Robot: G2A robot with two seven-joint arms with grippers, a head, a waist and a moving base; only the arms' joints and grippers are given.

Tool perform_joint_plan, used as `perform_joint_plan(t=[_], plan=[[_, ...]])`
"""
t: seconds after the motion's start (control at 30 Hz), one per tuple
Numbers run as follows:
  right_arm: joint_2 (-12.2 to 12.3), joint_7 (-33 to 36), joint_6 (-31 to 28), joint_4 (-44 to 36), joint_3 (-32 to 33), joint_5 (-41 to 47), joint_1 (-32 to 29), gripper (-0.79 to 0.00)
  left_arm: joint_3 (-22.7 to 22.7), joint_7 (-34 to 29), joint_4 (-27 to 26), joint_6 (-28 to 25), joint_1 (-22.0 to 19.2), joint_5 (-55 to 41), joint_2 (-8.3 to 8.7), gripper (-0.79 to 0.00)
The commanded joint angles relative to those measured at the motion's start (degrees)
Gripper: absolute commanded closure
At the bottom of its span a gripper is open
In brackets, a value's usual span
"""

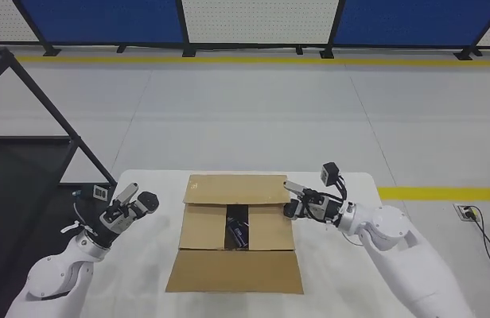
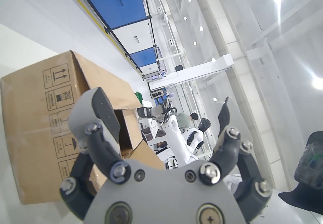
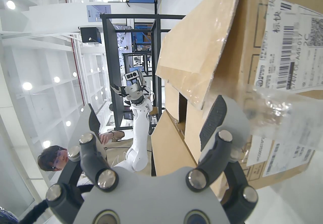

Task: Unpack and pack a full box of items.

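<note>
A brown cardboard box [image 1: 204,229] stands in the middle of the white table [image 1: 145,274] with its two outer flaps spread and its two inner flaps folded in. Dark items [image 1: 239,230] show through the narrow gap between the two inner flaps. My left gripper [image 1: 143,201] hangs open, left of the box and apart from it. In the left wrist view the gripper [image 2: 164,104] is empty, with the box [image 2: 37,121] beside it. My right gripper [image 1: 291,199] is open at the box's right side by the far flap. In the right wrist view one finger [image 3: 214,119] lies close to the box wall [image 3: 252,40].
A black metal frame [image 1: 38,103] stands off the table's left side. A small pale grey device [image 1: 98,191] shows by the table's far left corner. A shipping label and loose clear tape [image 3: 270,106] cover the box's right wall. Bare tabletop lies on both sides of the box.
</note>
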Motion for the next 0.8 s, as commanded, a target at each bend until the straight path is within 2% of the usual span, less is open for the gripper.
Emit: perform_joint_plan(t=[0.0,0.37,0.63,0.77], plan=[[-0.37,-1.13,-0.27,0.49,-0.45,-0.31,0.88,-0.785,0.09,0.02,0.19,-0.23,0.07,-0.04,-0.08,-0.785],[0.47,-0.84,3.47,-0.61,1.84,-7.70,1.43,-0.785,-0.49,0.29,0.07,-0.83,0.91,-0.55,-0.36,-0.785],[1.43,-0.14,5.29,-1.84,5.10,-8.81,-1.07,-0.785,0.05,0.24,-0.67,0.13,0.43,0.86,-0.58,-0.785],[1.37,-1.90,7.26,-1.02,5.32,-9.49,-1.06,-0.785,0.44,0.30,-0.91,0.54,0.22,1.68,-0.70,-0.785]])
